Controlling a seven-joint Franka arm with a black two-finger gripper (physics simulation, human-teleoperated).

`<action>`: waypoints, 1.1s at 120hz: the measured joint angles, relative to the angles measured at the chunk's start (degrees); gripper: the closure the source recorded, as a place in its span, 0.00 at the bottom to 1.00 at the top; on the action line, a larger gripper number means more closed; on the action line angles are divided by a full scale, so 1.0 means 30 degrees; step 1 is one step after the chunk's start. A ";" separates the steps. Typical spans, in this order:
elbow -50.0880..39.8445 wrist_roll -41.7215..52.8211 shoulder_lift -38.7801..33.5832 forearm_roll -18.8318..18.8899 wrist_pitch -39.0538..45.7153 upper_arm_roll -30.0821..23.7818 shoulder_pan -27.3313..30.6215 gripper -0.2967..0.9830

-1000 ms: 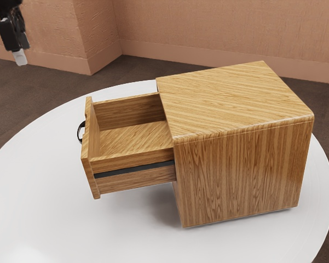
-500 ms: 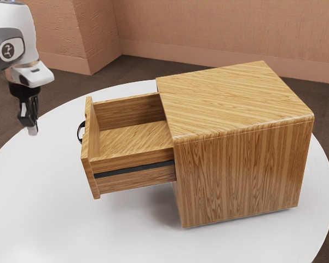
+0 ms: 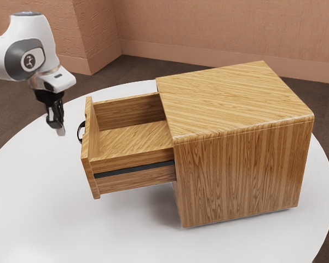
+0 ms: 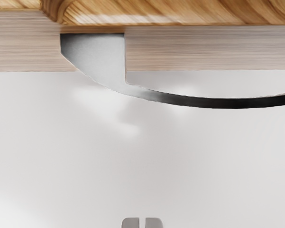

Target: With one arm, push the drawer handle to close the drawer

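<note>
The drawer [image 3: 132,179] is jutting well out of the wooden cabinet [image 3: 241,175] on the white table [image 3: 38,208], showing streaky golden wood and a dark strip along its side. Its handle [image 3: 79,131] is bowing outward from the front (a thin black curve, broadening into a shiny grey foot). The gripper [image 3: 61,131] is hanging near the handle, apart from it, holding nothing, its fingertips [image 4: 130,223] standing almost together.

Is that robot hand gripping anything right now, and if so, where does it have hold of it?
Nothing is held. The gripper hangs just short of the drawer's black handle, not touching it.
</note>
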 joint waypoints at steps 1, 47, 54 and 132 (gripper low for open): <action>0.0008 -0.0018 0.0032 -0.0015 0.0033 -0.0002 -0.0001 0.84; -0.0835 -0.0653 -0.0558 -0.1071 0.0655 -0.1106 0.0009 0.85; -0.0861 -0.0715 -0.0602 -0.1229 0.0682 -0.1240 -0.0011 0.85; 0.1730 -0.1293 0.1802 -0.1634 0.0804 -0.2516 -0.0016 0.85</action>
